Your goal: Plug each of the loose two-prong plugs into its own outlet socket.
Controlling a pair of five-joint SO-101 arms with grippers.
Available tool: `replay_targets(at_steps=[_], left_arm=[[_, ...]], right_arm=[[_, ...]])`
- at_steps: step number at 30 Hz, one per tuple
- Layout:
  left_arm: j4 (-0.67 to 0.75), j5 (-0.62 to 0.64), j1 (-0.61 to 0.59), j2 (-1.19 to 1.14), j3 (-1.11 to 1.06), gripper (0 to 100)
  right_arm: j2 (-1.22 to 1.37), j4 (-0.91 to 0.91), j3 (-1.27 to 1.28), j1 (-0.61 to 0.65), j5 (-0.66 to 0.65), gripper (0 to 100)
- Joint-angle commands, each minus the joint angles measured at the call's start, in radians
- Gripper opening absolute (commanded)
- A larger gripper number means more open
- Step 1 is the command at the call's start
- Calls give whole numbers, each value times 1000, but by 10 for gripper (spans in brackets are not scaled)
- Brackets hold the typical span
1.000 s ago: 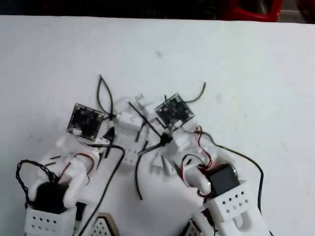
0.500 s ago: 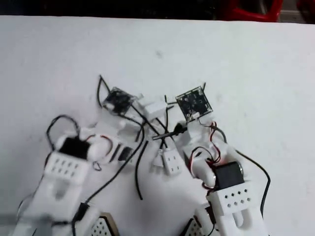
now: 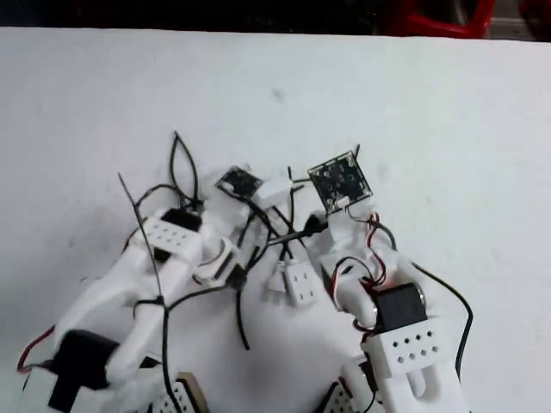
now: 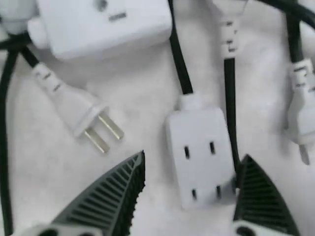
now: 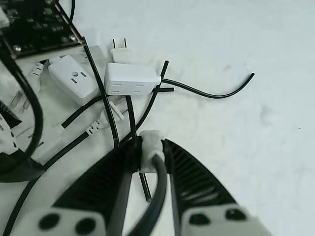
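On the high view, you are seeing the left arm [image 3: 164, 249] coming up from the lower left and the right arm [image 3: 400, 331] from the lower right. Both are leaning over a tangle of black cords [image 3: 185, 168] and white pieces on the table [image 3: 448, 112], with a white outlet block [image 3: 301, 282] lying between them. In the left wrist view, your left gripper [image 4: 193, 158] is standing wide open and holding nothing. Its ribbed fingers [image 4: 115, 196] are straddling an outlet socket [image 4: 199, 157] that is lying flat with its slots facing up. A loose two-prong plug [image 4: 74, 108] is lying just beside that socket, its brass prongs bare, and a second plug [image 4: 301, 113] is resting on the socket's other side. In the right wrist view, your right gripper [image 5: 150, 147] is clamping a white cord end [image 5: 149, 142]. Beyond it a slotted socket [image 5: 132, 78] is lying on the table, and another plug [image 5: 120, 51] is sitting just behind it with its prongs showing.
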State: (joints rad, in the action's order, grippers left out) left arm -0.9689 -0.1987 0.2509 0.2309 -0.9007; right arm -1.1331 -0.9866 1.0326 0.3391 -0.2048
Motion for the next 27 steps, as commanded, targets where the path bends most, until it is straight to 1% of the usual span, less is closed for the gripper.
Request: replay_targets(at_steps=[1, 3, 5, 9, 10, 14, 17, 20, 24, 27], left_arm=[[29, -95, 10, -53, 109, 168], [54, -212, 8, -82, 130, 117], [63, -290, 8, -110, 149, 98], [68, -351, 8, -134, 187, 101], [63, -362, 8, -133, 195, 115], [6, -359, 5, -90, 213, 222], [-28, -315, -5, 5, 213, 242], [-74, -307, -44, 116, 213, 257], [-140, -305, -145, 246, 213, 260], [-186, -305, -263, 341, 212, 260]], right_arm=[[-16, 19, -8, -12, 6, 19], [-16, 19, -8, -12, 6, 19], [-16, 18, -8, -12, 6, 19], [-16, 18, -8, -12, 6, 19], [-16, 18, -8, -12, 6, 19], [-16, 19, -8, -12, 6, 19], [-16, 16, -8, -12, 6, 19], [-16, 13, -8, -4, 6, 19], [-16, -5, -8, 28, 9, 19], [-16, -7, -8, 84, 38, 19]])
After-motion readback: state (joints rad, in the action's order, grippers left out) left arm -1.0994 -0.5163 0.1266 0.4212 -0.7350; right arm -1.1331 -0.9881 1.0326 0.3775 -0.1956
